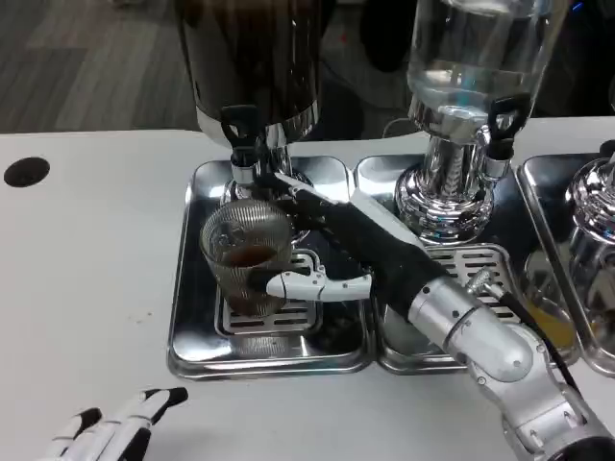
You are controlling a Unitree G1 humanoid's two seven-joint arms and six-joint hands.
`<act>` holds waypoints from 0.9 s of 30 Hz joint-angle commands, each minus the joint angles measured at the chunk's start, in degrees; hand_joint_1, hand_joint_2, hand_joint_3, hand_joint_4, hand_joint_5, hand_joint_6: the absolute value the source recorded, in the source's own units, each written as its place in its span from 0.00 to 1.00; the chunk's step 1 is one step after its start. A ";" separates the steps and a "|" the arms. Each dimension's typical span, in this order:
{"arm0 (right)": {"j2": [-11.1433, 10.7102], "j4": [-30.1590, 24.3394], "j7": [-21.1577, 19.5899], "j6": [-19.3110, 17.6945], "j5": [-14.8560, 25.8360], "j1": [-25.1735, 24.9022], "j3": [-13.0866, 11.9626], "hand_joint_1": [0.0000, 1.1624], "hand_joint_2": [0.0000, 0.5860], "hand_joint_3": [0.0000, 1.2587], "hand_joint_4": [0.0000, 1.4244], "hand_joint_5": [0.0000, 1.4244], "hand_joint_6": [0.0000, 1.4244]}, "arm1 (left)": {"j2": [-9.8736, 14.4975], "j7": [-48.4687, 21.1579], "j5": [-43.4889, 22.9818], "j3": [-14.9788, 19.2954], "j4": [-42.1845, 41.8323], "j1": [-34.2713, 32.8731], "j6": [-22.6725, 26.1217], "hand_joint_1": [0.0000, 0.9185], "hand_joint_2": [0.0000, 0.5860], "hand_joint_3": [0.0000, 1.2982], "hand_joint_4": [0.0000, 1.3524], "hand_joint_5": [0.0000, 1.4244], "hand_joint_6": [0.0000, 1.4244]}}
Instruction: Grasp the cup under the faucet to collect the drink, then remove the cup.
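The cup (246, 257) sits on the drip tray (197, 327) under the dark dispenser's faucet (242, 144), some brown drink inside. The right hand (322, 252), entering from five o'clock, is open around it, not yet gripping. It should lift level. The left hand (113, 429) hovers with fingers apart.

White table (86, 279) with a black round hole (26, 171) at its 9 o'clock edge. A second drink dispenser with a clear, transparent tank (476, 48) stands at 1 o'clock on a polished chrome pedestal (444, 197); its black tap (502, 130) projects from the base of the tank. Beneath it lies a steel drip tray (384, 178) with a slotted grate (471, 264). At 3 o'clock, a further tray (538, 192) carries part of another chrome pedestal (596, 206). Dark floor (86, 58) lies beyond the table at 11 o'clock.
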 commanded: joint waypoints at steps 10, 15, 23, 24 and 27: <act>2.33 8.61 -1.58 -3.66 -0.26 -5.62 -0.08 0.59 0.22 0.07 0.01 0.05 0.06 | 0.79 -3.30 -1.69 1.55 1.92 -1.54 0.40 0.00 0.11 0.18 0.12 0.17 0.10; 2.94 10.94 -1.51 -4.72 -0.13 -6.82 -0.11 0.60 0.21 0.07 0.01 0.06 0.06 | 0.84 -4.08 -2.44 2.37 2.13 -1.97 0.38 0.00 0.11 0.19 0.12 0.17 0.10; 3.64 13.85 -2.54 -6.80 -0.86 -7.74 -0.01 0.65 0.15 0.04 0.02 0.07 0.07 | 0.85 -5.22 -3.29 3.80 2.18 -2.37 0.28 0.00 0.12 0.20 0.13 0.17 0.11; 3.70 14.06 -2.84 -7.00 -0.98 -7.68 0.03 0.67 0.15 0.04 0.02 0.07 0.07 | 0.82 -5.41 -3.16 3.73 2.24 -2.40 0.27 0.00 0.12 0.20 0.13 0.17 0.11; 3.82 14.37 -3.84 -7.43 -1.39 -7.54 0.14 0.70 0.13 0.05 0.04 0.08 0.08 | 0.57 -5.68 -2.98 3.50 2.35 -2.44 0.27 0.00 0.12 0.20 0.13 0.17 0.11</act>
